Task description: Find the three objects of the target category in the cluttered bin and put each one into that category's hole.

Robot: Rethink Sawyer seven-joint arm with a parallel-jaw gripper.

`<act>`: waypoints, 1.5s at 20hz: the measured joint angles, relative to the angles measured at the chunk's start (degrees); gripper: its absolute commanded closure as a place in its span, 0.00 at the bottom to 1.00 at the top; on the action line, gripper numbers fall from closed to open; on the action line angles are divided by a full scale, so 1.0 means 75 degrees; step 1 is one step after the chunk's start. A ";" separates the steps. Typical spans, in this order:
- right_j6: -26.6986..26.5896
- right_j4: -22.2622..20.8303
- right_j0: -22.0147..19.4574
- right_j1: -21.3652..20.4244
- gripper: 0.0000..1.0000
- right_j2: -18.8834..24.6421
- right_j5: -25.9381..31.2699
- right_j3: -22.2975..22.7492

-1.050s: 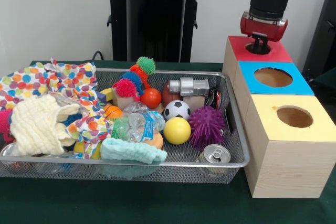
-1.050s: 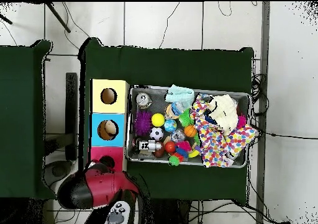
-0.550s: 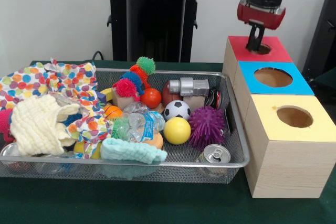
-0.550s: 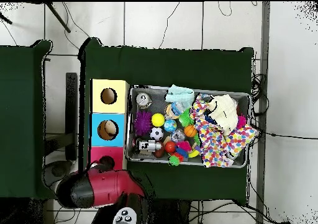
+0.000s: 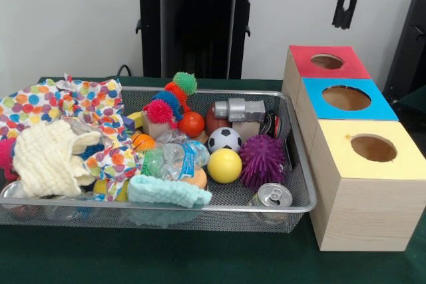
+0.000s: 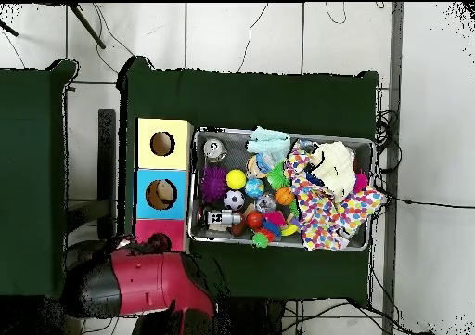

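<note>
My gripper (image 5: 344, 11) hangs high above the red box (image 5: 301, 63), well clear of its round hole (image 5: 327, 61). Its two black fingers point down a little apart, open, with nothing between them. In the overhead view the red arm (image 6: 139, 285) covers the gripper and part of the red box (image 6: 148, 227). The wire mesh bin (image 5: 301, 164) holds a soccer ball (image 5: 224, 139), a yellow ball (image 5: 224, 165), an orange-red ball (image 5: 192, 124), a purple spiky ball (image 5: 262, 159), a drinks can (image 5: 271, 196), a crushed plastic bottle (image 5: 170, 160) and a silver block-like toy (image 5: 239, 110).
A blue box (image 5: 313, 94) and a yellow box (image 5: 336, 154), each with a round hole, stand in a row with the red one beside the bin. A dotted cloth (image 5: 73, 101), a cream cloth (image 5: 46, 157) and a teal cloth (image 5: 166, 191) fill the bin's left side.
The gripper has risen straight up from the red box's hole to near the top of the front view. Nothing in the bin has moved.
</note>
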 measured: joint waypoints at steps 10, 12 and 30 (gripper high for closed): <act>0.0000 -0.0006 -0.0449 -0.0469 1.00 0.0004 0.0002 -0.0344; 0.0000 -0.0008 -0.0766 -0.0499 1.00 0.0066 -0.0044 -0.0363; 0.0000 -0.0703 -0.2538 -0.0347 1.00 0.0464 -0.0706 -0.0381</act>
